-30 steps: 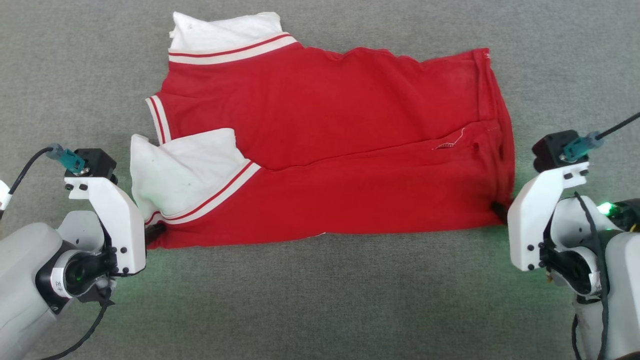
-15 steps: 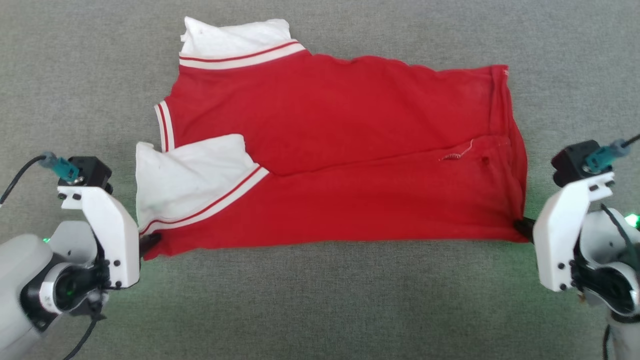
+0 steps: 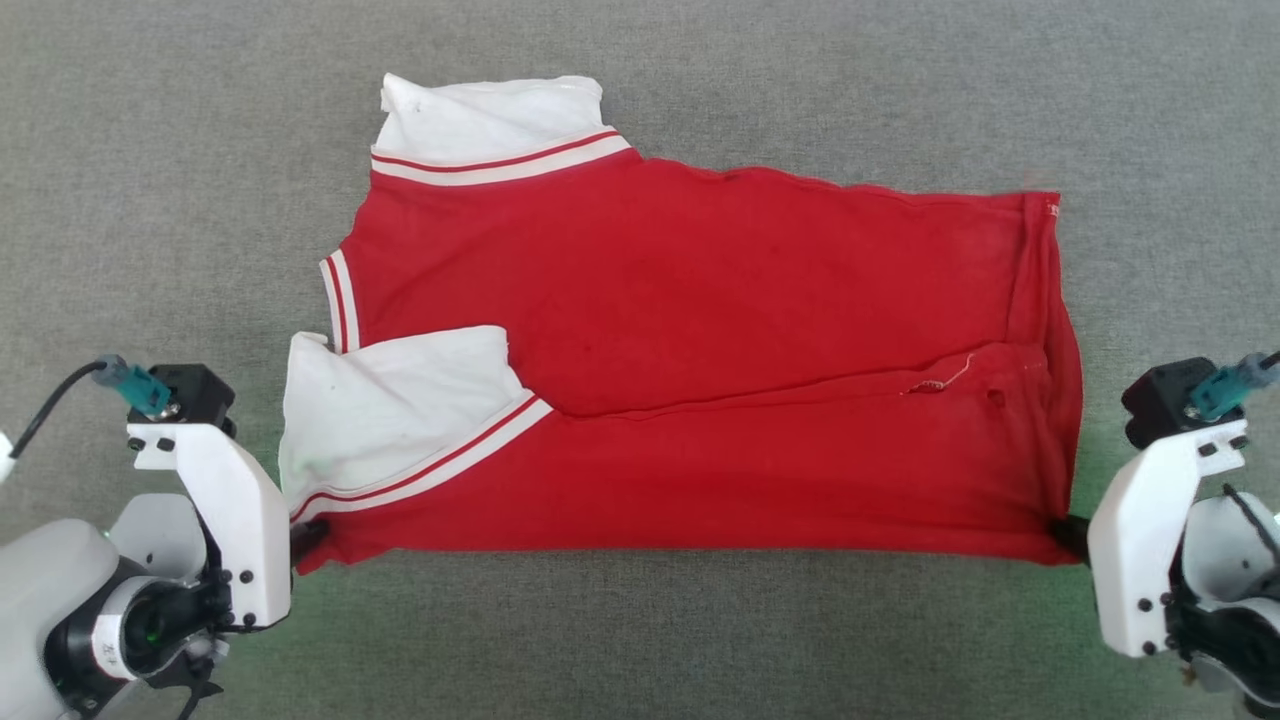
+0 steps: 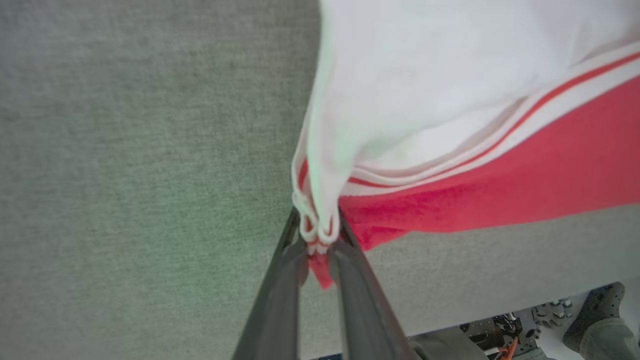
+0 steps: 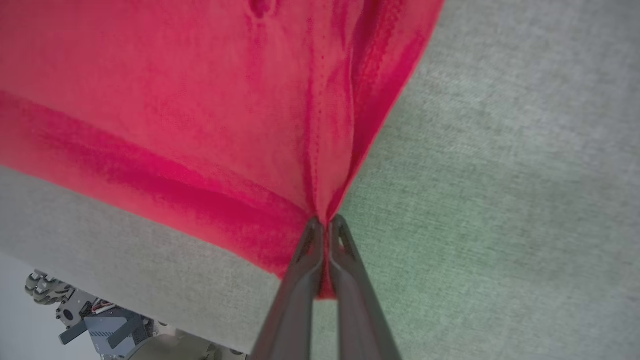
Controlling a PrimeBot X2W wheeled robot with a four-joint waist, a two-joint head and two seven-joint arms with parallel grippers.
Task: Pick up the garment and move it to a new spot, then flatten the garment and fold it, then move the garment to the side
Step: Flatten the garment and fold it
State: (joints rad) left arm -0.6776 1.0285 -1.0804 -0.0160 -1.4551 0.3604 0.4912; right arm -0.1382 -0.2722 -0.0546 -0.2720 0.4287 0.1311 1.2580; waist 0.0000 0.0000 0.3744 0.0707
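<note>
The right gripper (image 5: 325, 227), newly clamped on the garment (image 3: 700, 300) at 4 o'clock, joins the left gripper (image 4: 317, 245) pinching its 8 o'clock corner; folding can likely begin.

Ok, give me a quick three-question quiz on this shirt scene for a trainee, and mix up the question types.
1. True or false: the jaws of the right gripper are shut on a red corner of the garment.
2. What do the jaws of the left gripper pinch? A) nothing at all B) the near corner with the striped sleeve trim C) the far hem
3. How many white sleeves show in the head view?

Key: 1 true; 2 B; 3 two, one near the left gripper and one at the far edge.
</note>
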